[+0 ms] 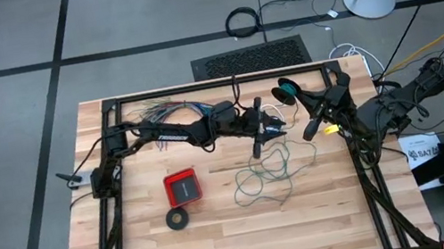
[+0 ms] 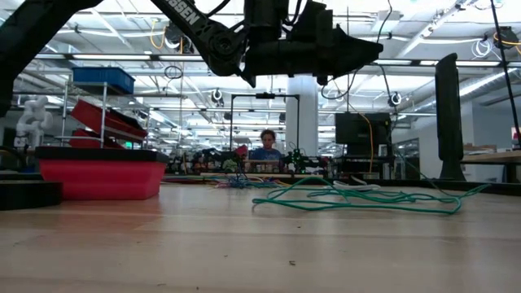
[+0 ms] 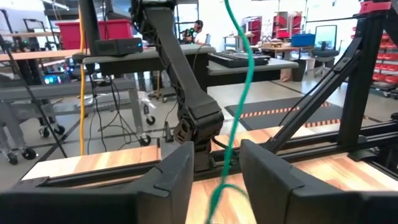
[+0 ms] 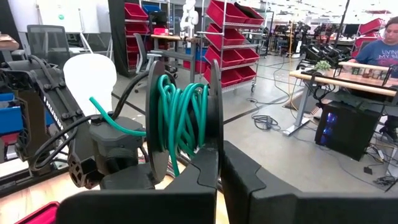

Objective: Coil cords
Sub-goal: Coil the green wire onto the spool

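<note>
The winding step is under way: the right gripper (image 4: 219,171) is holding a black spool (image 4: 180,118) up above the far right part of the desk (image 1: 222,233), its fingers closed tight on the spool's rim, and several turns of green wire (image 4: 180,112) are already sitting on it. The rest of the green wire (image 1: 265,174) is lying as a loose tangle on the desk, just in front of the two grippers, with one strand rising from it. The left gripper (image 3: 214,177) is hovering beside the spool, and that strand is passing between its fingers, which are standing partly apart; whether they are pinching the strand or only guiding it I cannot tell. The white cord is visible in the high view, curving near the left gripper's fingers. As I judge it, the next move is calling for the left arm to carry the strand around the spool again while keeping it taut, so that slack is drawn up from the tangle without snagging.
</note>
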`<state>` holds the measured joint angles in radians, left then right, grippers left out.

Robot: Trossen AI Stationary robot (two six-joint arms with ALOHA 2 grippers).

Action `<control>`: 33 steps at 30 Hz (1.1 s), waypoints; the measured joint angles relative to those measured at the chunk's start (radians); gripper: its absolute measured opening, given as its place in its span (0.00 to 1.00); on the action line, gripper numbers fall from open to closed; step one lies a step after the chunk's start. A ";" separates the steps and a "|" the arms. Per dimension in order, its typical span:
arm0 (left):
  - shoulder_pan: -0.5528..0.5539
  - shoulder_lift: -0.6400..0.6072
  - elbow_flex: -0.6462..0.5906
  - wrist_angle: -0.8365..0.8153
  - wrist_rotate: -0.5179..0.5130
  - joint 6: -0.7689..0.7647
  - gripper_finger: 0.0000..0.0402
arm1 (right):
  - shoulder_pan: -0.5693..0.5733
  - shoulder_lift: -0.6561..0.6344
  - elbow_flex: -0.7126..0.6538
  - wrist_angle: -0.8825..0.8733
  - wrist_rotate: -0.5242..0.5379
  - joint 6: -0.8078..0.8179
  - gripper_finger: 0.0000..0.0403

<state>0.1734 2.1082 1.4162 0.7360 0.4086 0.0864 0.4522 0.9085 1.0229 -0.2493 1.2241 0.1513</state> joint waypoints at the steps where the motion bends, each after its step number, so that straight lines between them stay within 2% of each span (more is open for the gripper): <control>1: 0.000 0.000 0.000 -0.002 -0.001 0.000 0.33 | 0.000 0.000 0.000 0.000 0.000 0.000 0.00; 8: 0.005 0.000 0.000 -0.013 -0.006 0.010 0.10 | 0.000 0.001 0.000 -0.001 -0.009 0.006 0.00; 12: 0.005 0.000 0.000 -0.014 -0.006 0.029 0.02 | -0.002 0.001 0.000 0.000 -0.021 0.008 0.00; 16: 0.008 0.000 0.000 -0.021 -0.017 0.036 0.01 | -0.002 0.004 0.000 -0.002 -0.034 0.009 0.00; 18: 0.018 0.000 0.000 -0.024 -0.025 0.039 0.01 | -0.002 0.004 0.000 -0.005 -0.076 0.009 0.00; 24: 0.089 0.000 0.000 -0.043 -0.029 0.005 0.00 | 0.002 0.004 0.000 -0.033 -0.133 0.031 0.00; 33: 0.206 0.000 0.001 -0.047 0.060 -0.107 0.00 | 0.000 0.005 0.000 -0.301 -0.184 0.231 0.00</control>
<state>0.3794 2.1082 1.4174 0.6891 0.4687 -0.0202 0.4522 0.9134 1.0229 -0.5507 1.0405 0.3822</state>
